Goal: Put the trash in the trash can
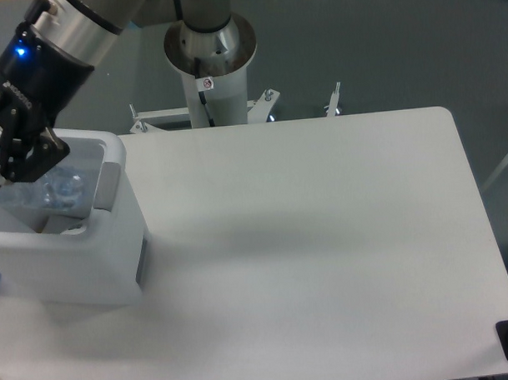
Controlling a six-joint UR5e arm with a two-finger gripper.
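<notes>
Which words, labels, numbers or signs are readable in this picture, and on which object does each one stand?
No text can be read here.
Small round sticker on the white robot pedestal: red mark, too small to read.
Clear plastic item in the trash can, under the pincer: no legible print.
Blue light on the arm's wrist: a lamp, not a sign.

No text, brand or number can be read anywhere. The only sign-like mark is a small round sticker (207, 83) with a red and dark ring on the white arm pedestal (210, 75), too small to make out. The crumpled plastic (58, 188) in the bin (90, 262) shows no legible print.
</notes>
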